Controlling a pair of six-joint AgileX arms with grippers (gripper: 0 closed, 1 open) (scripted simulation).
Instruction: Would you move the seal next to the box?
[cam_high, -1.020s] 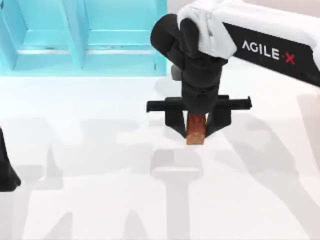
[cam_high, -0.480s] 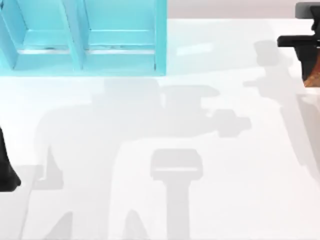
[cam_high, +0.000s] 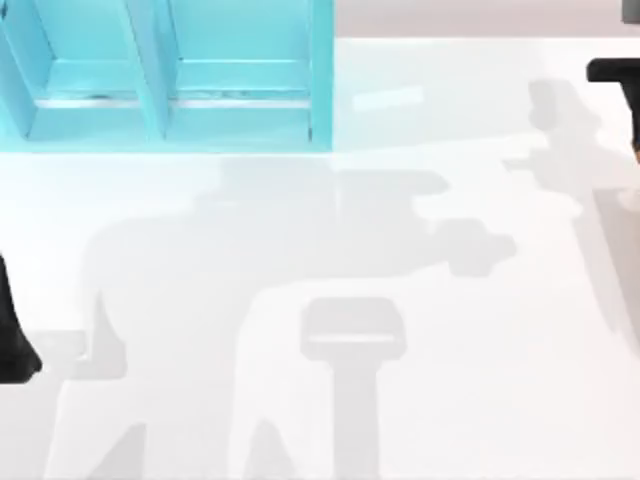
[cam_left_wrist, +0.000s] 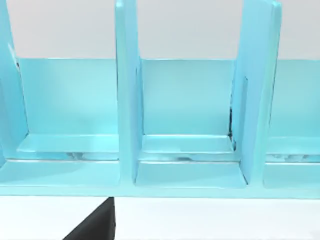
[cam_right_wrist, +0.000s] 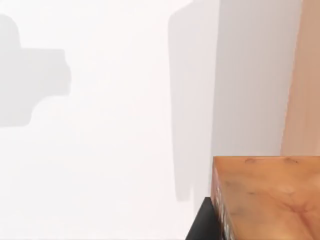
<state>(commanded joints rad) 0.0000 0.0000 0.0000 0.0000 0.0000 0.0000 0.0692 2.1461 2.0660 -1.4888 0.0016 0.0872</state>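
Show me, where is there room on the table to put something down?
The white table is bare from the blue box across to the right gripper at the right edge. The left arm crowds the left edge.

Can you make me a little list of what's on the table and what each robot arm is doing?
seal: reddish-brown block, seen close up in the right wrist view, a dark gripper part right beside it
right gripper: at the far right edge of the top view, up off the table
left gripper: parked at the left edge of the top view
box: light blue, with upright dividers, at the table's far left
table: white, with grey arm shadows across it
seal next to box: not yet
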